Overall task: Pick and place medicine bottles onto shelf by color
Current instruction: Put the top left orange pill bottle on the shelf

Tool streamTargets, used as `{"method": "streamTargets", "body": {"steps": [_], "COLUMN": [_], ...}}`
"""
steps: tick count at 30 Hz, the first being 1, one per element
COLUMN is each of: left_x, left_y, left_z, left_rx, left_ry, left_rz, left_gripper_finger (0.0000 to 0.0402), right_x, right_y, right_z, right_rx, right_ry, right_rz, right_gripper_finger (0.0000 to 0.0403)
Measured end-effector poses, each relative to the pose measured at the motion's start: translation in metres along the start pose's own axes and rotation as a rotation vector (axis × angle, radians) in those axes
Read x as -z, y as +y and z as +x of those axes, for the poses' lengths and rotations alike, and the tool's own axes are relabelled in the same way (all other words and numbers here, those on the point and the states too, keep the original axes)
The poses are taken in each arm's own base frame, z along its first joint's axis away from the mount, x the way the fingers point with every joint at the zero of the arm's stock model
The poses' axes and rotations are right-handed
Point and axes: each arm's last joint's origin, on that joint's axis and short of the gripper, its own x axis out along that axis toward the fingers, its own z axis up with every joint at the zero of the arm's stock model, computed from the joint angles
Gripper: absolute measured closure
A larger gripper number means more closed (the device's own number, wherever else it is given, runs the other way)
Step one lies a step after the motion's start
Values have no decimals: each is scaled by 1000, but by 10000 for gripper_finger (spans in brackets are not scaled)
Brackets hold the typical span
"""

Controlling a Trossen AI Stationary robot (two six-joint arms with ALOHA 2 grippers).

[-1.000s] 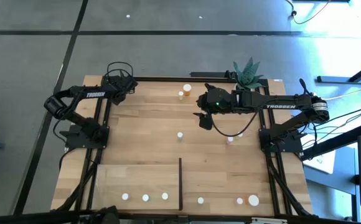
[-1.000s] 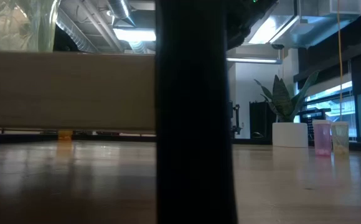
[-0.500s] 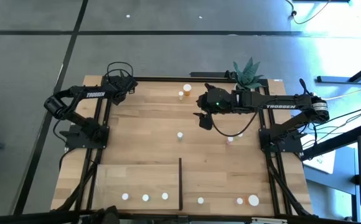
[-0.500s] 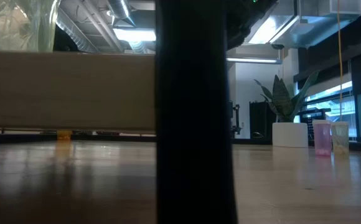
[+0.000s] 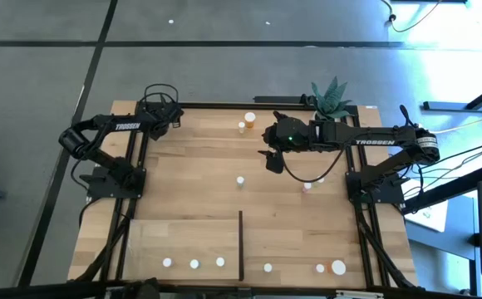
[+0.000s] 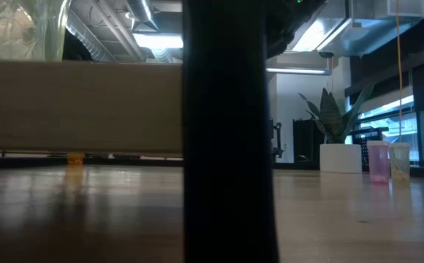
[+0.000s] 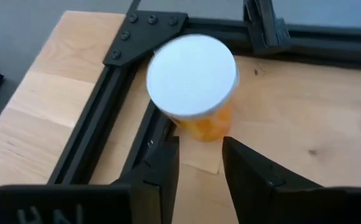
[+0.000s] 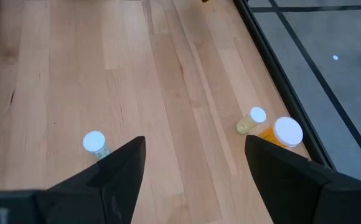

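the left claw [image 7: 196, 163] sits at the far left corner of the pale wooden counter [image 5: 191, 187], its fingers narrowed just in front of a large orange medicine bottle with a round white cap [image 7: 194, 84], not grasping it. the right claw [image 8: 193, 163] hangs released above the counter's far middle, near a small green-tinted white-capped bottle [image 8: 94, 142]. the pale plank shelf [image 5: 183, 232] lies at the near left.

The shelf [image 5: 183, 245] lies at the near left of the table [image 5: 199, 178], with three bottles [image 5: 194, 264] in a row on it. The plant [image 5: 332, 98] stands at the far right corner. The left hand [image 5: 168, 119] is at the far left corner.
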Motion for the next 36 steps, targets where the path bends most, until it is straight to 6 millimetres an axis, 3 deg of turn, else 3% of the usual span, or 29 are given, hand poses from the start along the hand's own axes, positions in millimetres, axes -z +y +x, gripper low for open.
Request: {"method": "streamTargets", "body": {"steps": [18,36], "left_x": [-1,-10], "left_y": [0,-4], "left_z": [0,-1], "left_rx": [-17,-20], "left_ry": [-27,-155], "left_rz": [-20,-232], "left_gripper_finger": [139,124], "right_x": [0,0], "right_y": [0,0], "right_z": [0,0], "right_rx": [0,0], "right_ry": [0,0], "right_rz": [0,0], "right_gripper_finger": [125,125]}}
